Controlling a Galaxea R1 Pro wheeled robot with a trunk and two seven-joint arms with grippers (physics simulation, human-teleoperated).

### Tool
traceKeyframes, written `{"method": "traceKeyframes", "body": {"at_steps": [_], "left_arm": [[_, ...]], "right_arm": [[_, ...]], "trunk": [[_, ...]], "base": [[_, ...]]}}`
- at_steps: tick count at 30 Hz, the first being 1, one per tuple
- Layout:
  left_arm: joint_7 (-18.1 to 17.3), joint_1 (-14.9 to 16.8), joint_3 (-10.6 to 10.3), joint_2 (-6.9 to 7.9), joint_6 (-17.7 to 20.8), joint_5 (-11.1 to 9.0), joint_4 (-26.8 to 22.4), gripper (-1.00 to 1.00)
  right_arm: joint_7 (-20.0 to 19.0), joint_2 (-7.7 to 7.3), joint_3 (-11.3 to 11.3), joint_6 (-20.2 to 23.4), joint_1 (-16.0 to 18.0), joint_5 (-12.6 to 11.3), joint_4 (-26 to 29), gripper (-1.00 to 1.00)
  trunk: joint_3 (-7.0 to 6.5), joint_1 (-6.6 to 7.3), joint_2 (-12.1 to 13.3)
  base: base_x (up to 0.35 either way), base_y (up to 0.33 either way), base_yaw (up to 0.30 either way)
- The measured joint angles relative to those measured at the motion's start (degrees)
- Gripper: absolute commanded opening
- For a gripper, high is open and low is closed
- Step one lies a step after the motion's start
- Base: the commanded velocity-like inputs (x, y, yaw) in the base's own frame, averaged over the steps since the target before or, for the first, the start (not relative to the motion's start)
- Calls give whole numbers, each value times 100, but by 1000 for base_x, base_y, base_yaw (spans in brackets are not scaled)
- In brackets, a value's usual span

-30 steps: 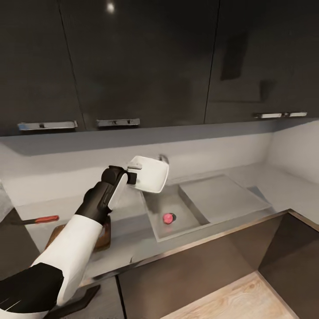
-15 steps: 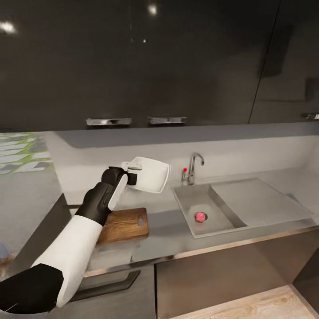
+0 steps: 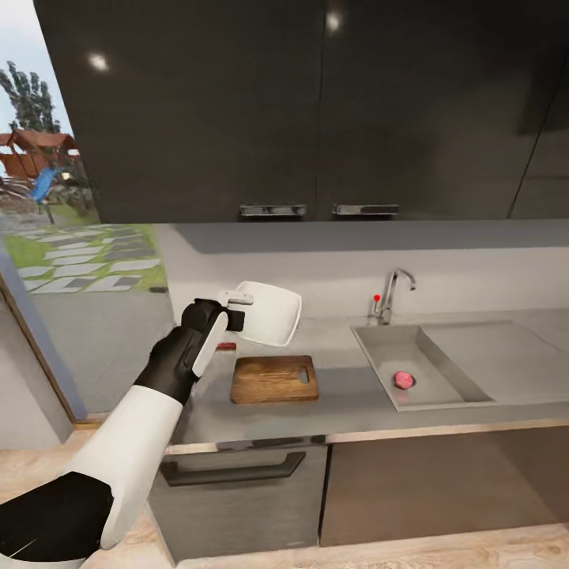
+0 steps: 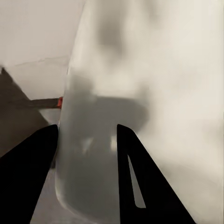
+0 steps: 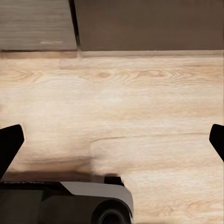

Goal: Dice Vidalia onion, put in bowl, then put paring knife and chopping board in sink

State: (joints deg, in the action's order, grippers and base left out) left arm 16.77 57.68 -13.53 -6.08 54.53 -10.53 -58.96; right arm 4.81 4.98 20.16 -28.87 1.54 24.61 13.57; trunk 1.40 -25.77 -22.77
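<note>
Head view took in a long grey countertop (image 3: pixel 348 403) with a thin pale front edge, dark cabinet fronts below and glossy dark wall cabinets (image 3: pixel 316 111) above. To the left a window (image 3: pixel 47 197) looked out on a garden path, and pale wooden floor (image 3: pixel 474 549) ran along the foot of the cabinets. The chopping board (image 3: pixel 274 379) lay flat on the counter, well back from the front edge, with bare worktop between it and the sink (image 3: pixel 419 375) to its right. The Vidalia onion (image 3: pixel 404 380) sat in the basin near the drain, and the tap (image 3: pixel 393 292) stood behind the basin. A sliver of red, the paring knife (image 3: pixel 227 346) handle, showed just behind the board's left corner. The left gripper (image 3: pixel 239 310) clamped the rim of the white bowl (image 3: pixel 269 312), holding it tilted in the air above the counter, left of the sink. The right gripper (image 5: pixel 112 149) hung spread wide over the wooden floor, its fingertips at opposite edges of the right wrist view.
</note>
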Motion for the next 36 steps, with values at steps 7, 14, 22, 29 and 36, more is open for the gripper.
{"method": "traceKeyframes", "body": {"at_steps": [7, 14, 22, 29, 36], "left_arm": [[0, -1, 0, 0, 0, 0, 18, -100], [-1, -1, 0, 0, -2, 1, 68, -100], [2, 0, -1, 0, -8, 1, 114, -100], [5, 0, 0, 6, -11, 1, 159, -100], [7, -1, 1, 10, -9, -1, 324, -100]], "right_arm": [[-1, 0, 1, 0, 0, 0, -3, 100], [-5, 0, 5, -2, -1, 0, 8, 100], [-5, -8, -2, -4, -1, 7, 16, 100], [1, -9, 6, -4, -1, 2, 17, 100], [4, -9, 6, -2, 0, 4, 15, 100]], "trunk": [[19, 1, 0], [35, 2, 0], [37, 2, -1], [37, 2, -1], [37, 2, -1]], "base": [[-138, 229, 219], [-33, 77, 150], [-1, 3, 12], [0, 0, 14], [0, 0, 167]]}}
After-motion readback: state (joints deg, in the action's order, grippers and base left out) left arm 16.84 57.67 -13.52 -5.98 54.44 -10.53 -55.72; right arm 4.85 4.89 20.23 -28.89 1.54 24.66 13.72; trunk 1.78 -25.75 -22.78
